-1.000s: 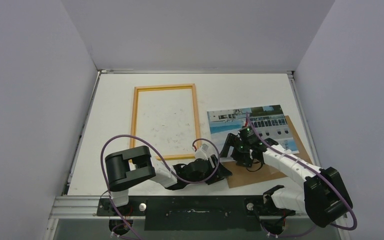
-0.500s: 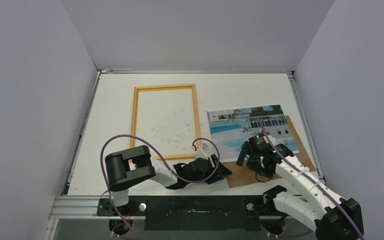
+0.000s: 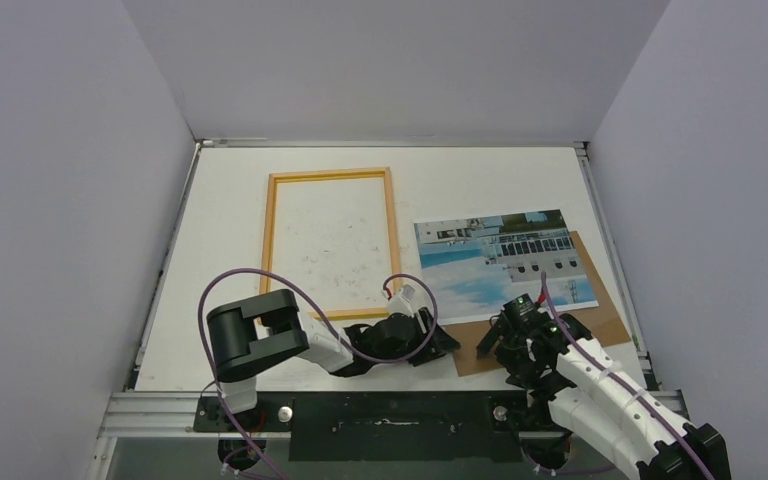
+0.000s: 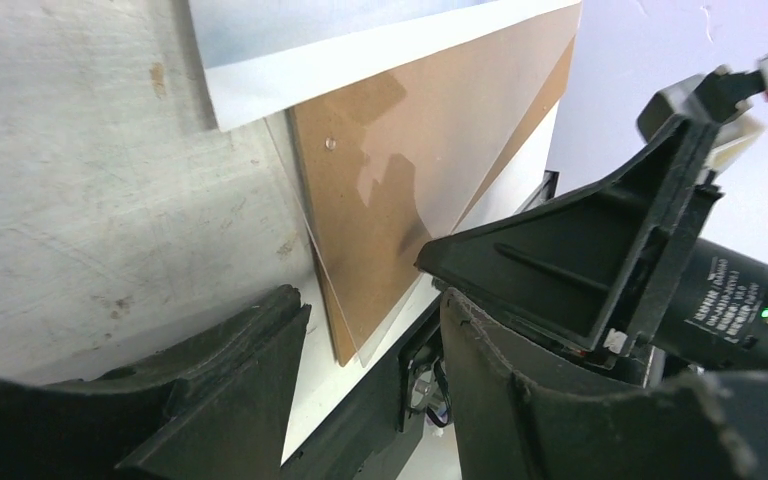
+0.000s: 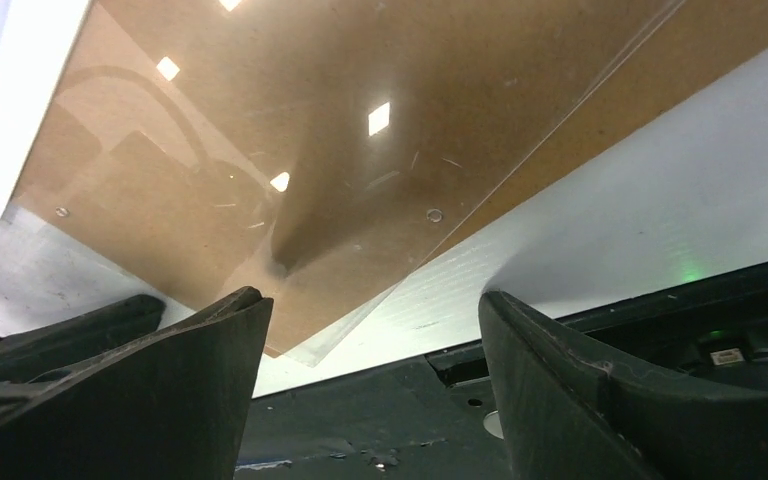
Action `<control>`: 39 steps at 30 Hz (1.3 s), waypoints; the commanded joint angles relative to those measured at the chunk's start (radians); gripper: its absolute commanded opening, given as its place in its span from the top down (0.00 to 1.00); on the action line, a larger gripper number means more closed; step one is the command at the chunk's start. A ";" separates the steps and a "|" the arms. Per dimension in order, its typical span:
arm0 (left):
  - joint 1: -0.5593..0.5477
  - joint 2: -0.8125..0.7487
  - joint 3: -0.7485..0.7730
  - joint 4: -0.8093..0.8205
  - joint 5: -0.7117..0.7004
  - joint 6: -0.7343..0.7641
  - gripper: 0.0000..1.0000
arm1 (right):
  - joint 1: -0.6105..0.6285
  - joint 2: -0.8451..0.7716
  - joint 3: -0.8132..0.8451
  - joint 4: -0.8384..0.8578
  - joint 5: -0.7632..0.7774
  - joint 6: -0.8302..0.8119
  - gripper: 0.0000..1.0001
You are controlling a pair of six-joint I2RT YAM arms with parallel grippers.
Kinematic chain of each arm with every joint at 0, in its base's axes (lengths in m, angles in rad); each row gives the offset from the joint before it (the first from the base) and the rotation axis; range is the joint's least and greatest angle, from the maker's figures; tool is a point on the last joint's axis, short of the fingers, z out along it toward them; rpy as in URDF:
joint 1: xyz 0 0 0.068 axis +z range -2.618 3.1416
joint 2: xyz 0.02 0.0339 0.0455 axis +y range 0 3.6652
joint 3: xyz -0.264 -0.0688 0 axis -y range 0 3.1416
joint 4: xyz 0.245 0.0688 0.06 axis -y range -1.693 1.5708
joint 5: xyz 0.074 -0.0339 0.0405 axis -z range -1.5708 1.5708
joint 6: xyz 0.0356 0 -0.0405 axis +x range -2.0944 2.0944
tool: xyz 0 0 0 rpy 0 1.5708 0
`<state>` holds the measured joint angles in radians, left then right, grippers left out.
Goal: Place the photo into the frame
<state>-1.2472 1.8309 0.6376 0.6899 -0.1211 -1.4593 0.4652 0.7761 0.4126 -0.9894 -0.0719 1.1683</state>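
Note:
The frame point(image 3: 330, 243), a thin yellow-orange rectangle, lies flat at the middle left of the table with bare table inside it. To its right the photo point(image 3: 500, 262), blue sky and a white building, lies face up, its right and near parts over the brown backing board. My left gripper point(image 3: 447, 343) rests low on the table by the frame's near right corner, pointing at the board's left corner; its jaws point(image 4: 372, 305) are open and empty. My right gripper point(image 3: 500, 340) hovers over the board's near left corner, open point(image 5: 370, 300), holding nothing. The photo's white margin point(image 4: 360, 50) shows in the left wrist view.
The brown backing board point(image 3: 605, 320) lies angled at the near right, with a clear pane point(image 5: 480, 150) lying on it that reflects the lights. The table's black front rail point(image 5: 380, 410) runs just below the board's corner. Walls close in on three sides.
My right arm has pulled back from over the photo toward the near edge, stopping above the board's near left corner, and its jaws have narrowed a little. The left arm has barely moved.

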 commanded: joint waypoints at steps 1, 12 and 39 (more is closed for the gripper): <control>0.029 -0.003 -0.052 -0.215 -0.022 0.078 0.48 | -0.002 -0.013 -0.040 0.071 -0.060 0.108 0.23; 0.050 -0.056 -0.083 -0.260 -0.018 0.088 0.48 | 0.021 0.111 -0.104 0.344 -0.111 0.172 0.33; 0.186 -0.128 -0.163 -0.180 0.030 0.112 0.48 | 0.080 0.243 -0.088 0.916 -0.155 0.117 0.65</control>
<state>-1.0809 1.6772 0.5125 0.6075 -0.0826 -1.3911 0.5381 1.0500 0.3267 -0.1864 -0.2516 1.3117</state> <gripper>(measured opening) 0.520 0.347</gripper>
